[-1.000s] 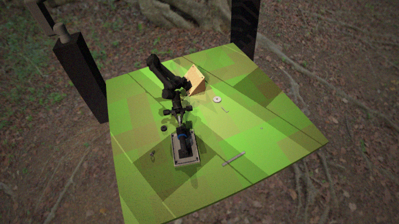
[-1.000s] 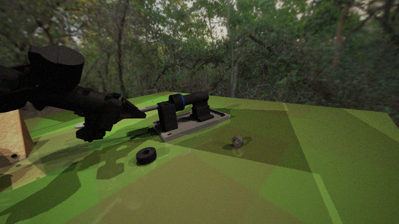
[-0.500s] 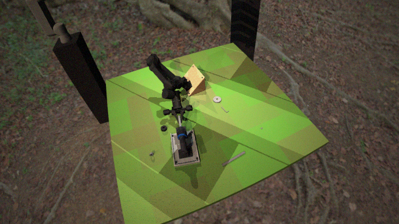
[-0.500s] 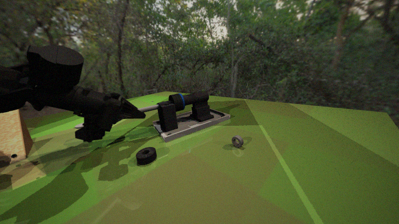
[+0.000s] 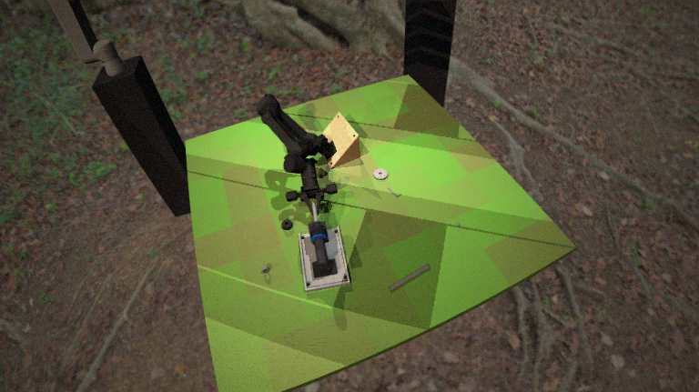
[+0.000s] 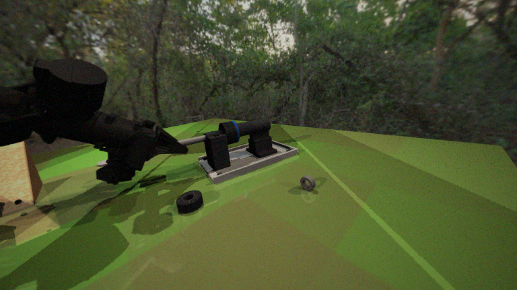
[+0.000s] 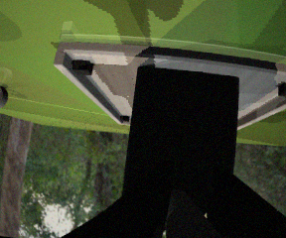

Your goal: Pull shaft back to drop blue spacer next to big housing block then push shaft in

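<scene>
My gripper is shut on the bare end of the grey shaft, in front of the black support post. The shaft runs into the post. Behind the post, dark spacers sit in line with it. The blue spacer is up on that line, between the dark spacers and the black barrel of the big housing block. The shaft inside the spacers and barrel is hidden. The wrist view shows mostly dark shapes over the base tray.
A thick black ring and a small grey ring lie beside the tray. A wooden wedge, a white disc, a small bent key and a grey bar are farther off.
</scene>
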